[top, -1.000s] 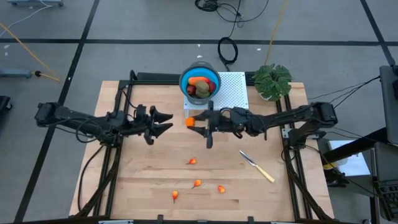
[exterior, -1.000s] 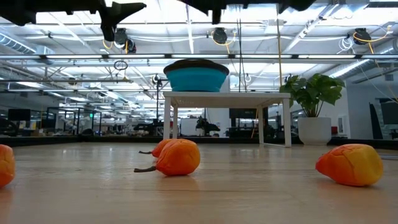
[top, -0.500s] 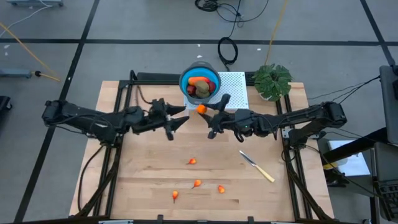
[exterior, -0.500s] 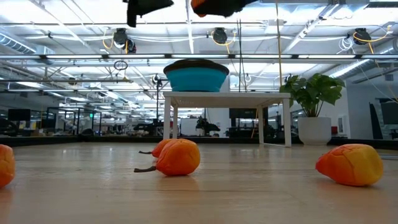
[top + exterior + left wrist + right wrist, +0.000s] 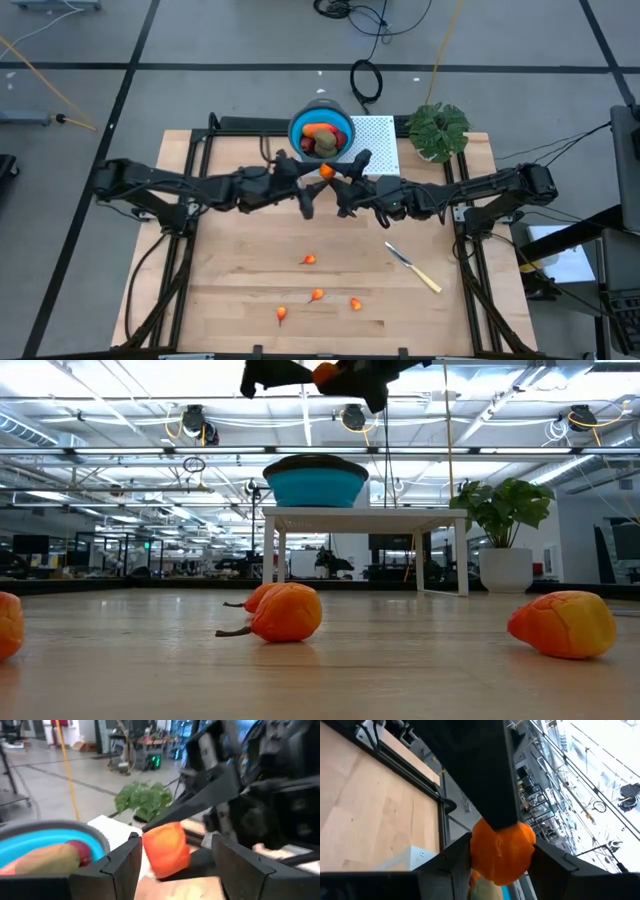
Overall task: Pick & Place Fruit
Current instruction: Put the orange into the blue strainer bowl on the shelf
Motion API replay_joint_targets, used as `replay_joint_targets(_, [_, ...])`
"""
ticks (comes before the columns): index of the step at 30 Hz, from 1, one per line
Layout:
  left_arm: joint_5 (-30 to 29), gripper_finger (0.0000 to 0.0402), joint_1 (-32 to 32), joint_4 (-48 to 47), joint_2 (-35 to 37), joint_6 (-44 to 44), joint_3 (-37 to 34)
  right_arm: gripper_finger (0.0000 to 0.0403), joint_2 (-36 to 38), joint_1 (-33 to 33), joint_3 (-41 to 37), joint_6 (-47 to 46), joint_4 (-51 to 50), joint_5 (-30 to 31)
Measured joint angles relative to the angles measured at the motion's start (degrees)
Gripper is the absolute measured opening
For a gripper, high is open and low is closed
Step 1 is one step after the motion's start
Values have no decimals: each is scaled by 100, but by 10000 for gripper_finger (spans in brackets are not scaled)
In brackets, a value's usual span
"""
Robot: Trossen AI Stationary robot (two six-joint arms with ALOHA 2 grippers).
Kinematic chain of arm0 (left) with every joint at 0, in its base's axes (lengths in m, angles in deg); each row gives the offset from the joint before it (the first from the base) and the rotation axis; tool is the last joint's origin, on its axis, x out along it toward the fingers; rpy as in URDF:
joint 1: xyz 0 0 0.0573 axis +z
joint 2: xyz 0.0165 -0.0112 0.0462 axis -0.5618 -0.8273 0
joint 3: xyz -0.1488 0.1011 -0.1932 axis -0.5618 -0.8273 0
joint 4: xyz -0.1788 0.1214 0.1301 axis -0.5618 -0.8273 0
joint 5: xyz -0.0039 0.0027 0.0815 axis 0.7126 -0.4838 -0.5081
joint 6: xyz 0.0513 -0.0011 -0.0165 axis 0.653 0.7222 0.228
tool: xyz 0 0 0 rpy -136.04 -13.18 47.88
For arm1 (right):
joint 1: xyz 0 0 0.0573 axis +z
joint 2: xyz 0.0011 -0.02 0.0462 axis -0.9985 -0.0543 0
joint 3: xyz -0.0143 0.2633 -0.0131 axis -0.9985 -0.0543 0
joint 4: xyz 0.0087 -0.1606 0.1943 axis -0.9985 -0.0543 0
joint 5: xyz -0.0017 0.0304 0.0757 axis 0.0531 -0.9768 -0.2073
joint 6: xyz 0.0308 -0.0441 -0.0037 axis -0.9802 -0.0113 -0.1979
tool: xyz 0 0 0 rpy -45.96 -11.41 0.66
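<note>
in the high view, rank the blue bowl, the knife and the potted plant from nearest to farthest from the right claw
From the right claw, holding an orange fruit piece:
1. blue bowl, just beyond it at the table's far edge
2. knife, toward the near right
3. potted plant, far right corner

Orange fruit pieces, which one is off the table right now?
The orange piece held in the right gripper beside the blue bowl; the other four lie on the wooden table.

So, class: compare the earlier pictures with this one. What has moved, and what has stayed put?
The right tool, shut on an orange piece, carried it from mid-table up to beside the blue bowl. The left tool, open, swept right to meet it. The loose orange pieces, the knife and the bowl stayed.
</note>
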Motion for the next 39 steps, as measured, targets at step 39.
replay_joint_targets(39, [-212, 117, 131, -630, -501, -218, 640, 158, 0, 11, 0, 123, -49, 146])
